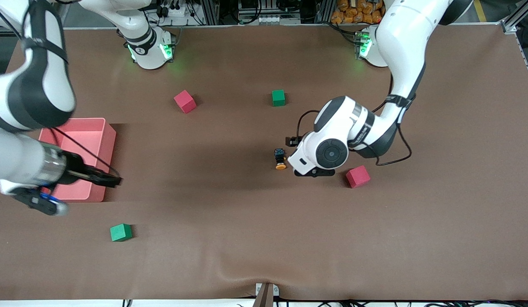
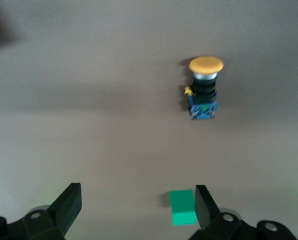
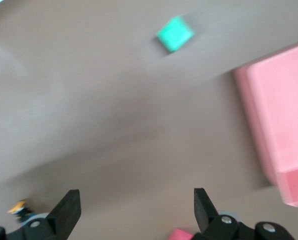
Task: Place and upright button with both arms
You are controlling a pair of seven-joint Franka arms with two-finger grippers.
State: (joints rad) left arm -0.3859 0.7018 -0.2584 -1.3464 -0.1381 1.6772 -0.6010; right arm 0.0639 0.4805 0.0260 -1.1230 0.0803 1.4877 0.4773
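Observation:
The button (image 1: 280, 158) lies on its side on the brown table, its orange cap toward the front camera and its blue end away from it. In the left wrist view the button (image 2: 204, 90) lies ahead of the open, empty fingers. My left gripper (image 1: 314, 172) hangs well above the table beside the button, between it and a red cube (image 1: 358, 176); it is mostly hidden under its wrist, and in its own view (image 2: 138, 205) it holds nothing. My right gripper (image 1: 114, 181) is open and empty over the edge of the pink bin (image 1: 108, 140); its own view (image 3: 136, 207) shows the jaws wide apart.
A second red cube (image 1: 185, 101) and a green cube (image 1: 278, 97) sit toward the bases. Another green cube (image 1: 120, 232) sits near the front camera at the right arm's end. The right wrist view shows the bin (image 3: 276, 115) and a green cube (image 3: 174, 33).

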